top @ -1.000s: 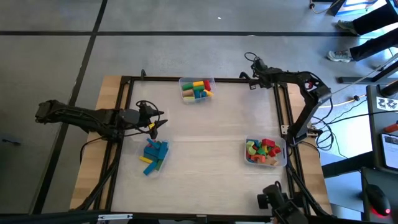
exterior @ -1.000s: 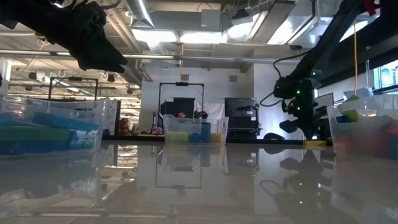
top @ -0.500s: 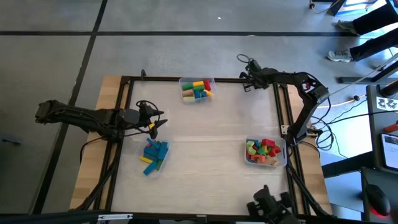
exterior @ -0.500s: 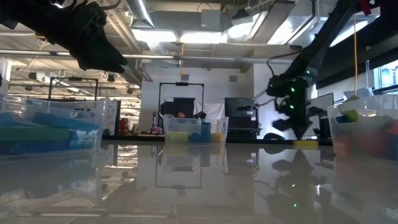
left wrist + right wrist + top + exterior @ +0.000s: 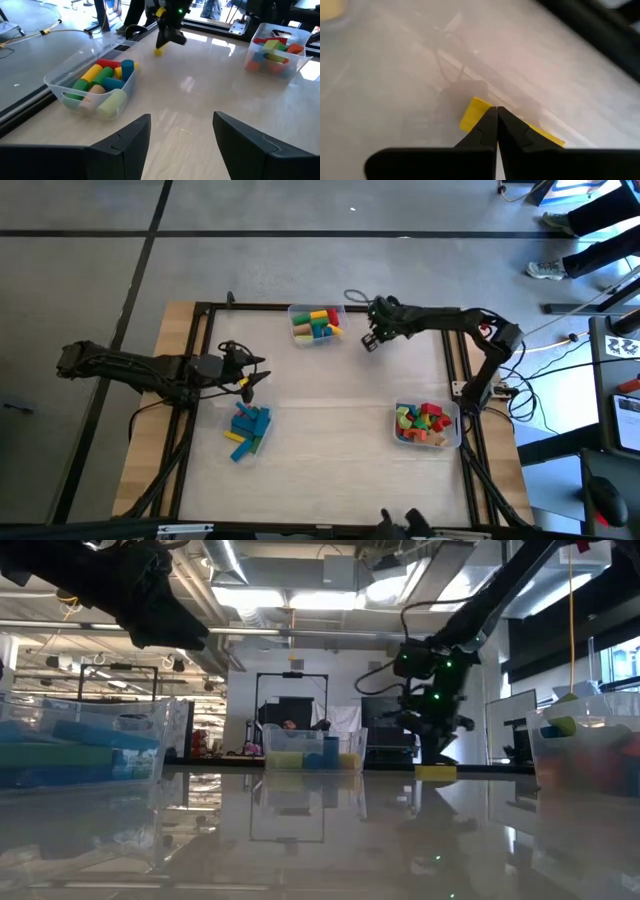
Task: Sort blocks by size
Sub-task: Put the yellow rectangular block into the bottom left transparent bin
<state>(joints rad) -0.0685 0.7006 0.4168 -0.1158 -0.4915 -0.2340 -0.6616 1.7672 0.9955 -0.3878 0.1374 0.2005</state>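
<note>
A small yellow block point(image 5: 475, 114) lies flat on the table near the far edge point(image 5: 435, 772), to the right of the far bin point(image 5: 315, 312). That bin holds cylinders in several colours point(image 5: 102, 80). My right gripper point(image 5: 370, 342) is shut and slants down onto the yellow block point(image 5: 158, 51). More blocks fill two other bins: blue bars at the near left point(image 5: 248, 428) and mixed chunks at the near right point(image 5: 425, 420). My left gripper point(image 5: 182, 145) waits open over the table's left side point(image 5: 255, 375), with nothing between its fingers. My right gripper meets the yellow block with its shut fingertips point(image 5: 492, 117), about the middle of the block's length point(image 5: 479, 107). The fingers slant down from the table's right side and lie across the block. The block rests flat on the table. Whether the tips press its top or push its side cannot be told.
Black frame rails point(image 5: 450, 360) run around the tabletop's edges. The clear bins stand at the far middle, near left and near right point(image 5: 458, 430), with bare tabletop point(image 5: 330, 400) between them. A person's legs point(image 5: 585, 240) show beyond the far right corner.
My right gripper has swung from the far right corner toward the table's left along the far edge, rolling its wrist and staying shut. It now stands near the far bin. The yellow block has slid along the table with it.
</note>
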